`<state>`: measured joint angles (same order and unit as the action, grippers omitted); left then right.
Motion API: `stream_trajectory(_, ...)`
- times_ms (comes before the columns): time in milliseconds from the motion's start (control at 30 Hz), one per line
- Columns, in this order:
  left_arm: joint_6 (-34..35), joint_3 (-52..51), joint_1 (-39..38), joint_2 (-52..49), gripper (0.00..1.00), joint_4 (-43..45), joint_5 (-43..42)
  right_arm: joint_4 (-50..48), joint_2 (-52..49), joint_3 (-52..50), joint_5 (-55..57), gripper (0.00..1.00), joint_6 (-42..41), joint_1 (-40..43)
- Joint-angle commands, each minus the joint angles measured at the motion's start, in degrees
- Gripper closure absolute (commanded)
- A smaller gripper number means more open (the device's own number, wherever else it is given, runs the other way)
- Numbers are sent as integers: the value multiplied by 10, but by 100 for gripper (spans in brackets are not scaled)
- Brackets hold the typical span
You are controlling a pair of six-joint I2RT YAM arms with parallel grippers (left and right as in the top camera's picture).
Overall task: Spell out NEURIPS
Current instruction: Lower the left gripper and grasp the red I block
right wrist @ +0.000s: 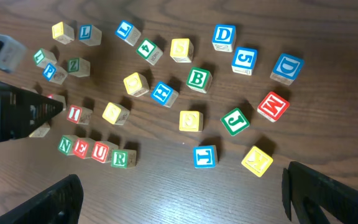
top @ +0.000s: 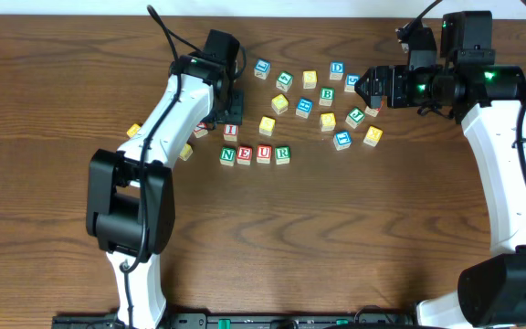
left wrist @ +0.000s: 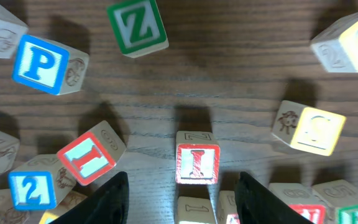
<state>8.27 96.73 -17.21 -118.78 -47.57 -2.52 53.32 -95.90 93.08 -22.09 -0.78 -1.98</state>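
The row of four cubes (top: 254, 154) reads N, E, U, R, so the next letter due is I. The I cube (left wrist: 197, 163) stands just behind the N end of that row, upright, with its red letter facing up. The left gripper (left wrist: 182, 177) hangs over it with its jaws partly apart, a gap showing on each side of the cube, so it holds nothing. The right gripper (right wrist: 180, 177) is spread wide and empty, well off past the R end of the row, above the loose cubes.

To do this step well, I judge the left jaws should come down squarely on two opposite side faces and close without nudging the tilted cube (left wrist: 91, 154) close by. The cube should then lift clear and travel along the row. It should be set flush against the R cube (top: 282, 153), with the letter turned the same way and without pushing the row out of line. A blue P cube (left wrist: 40, 64) waits farther behind the row's N end.

The table (top: 382, 238) is dark, grained wood, flat and matte. A plain white strip shows beyond its far edge.
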Motion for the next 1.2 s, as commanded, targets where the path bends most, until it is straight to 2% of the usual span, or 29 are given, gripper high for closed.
stream_trajectory(0,-5,-3,-3,-16,45,-2,-1,1,0,9,1,1,6,4)
stream_trajectory(600,-5,-3,-12,-83,47,32,-1,1,0,9,1,1,6,4)
stream_trajectory(867,-5,-3,-15,-85,62,35,-1,1,0,9,1,1,6,4)
stream_trajectory(1167,-5,-3,-15,-85,69,32,-1,1,0,9,1,1,6,4)
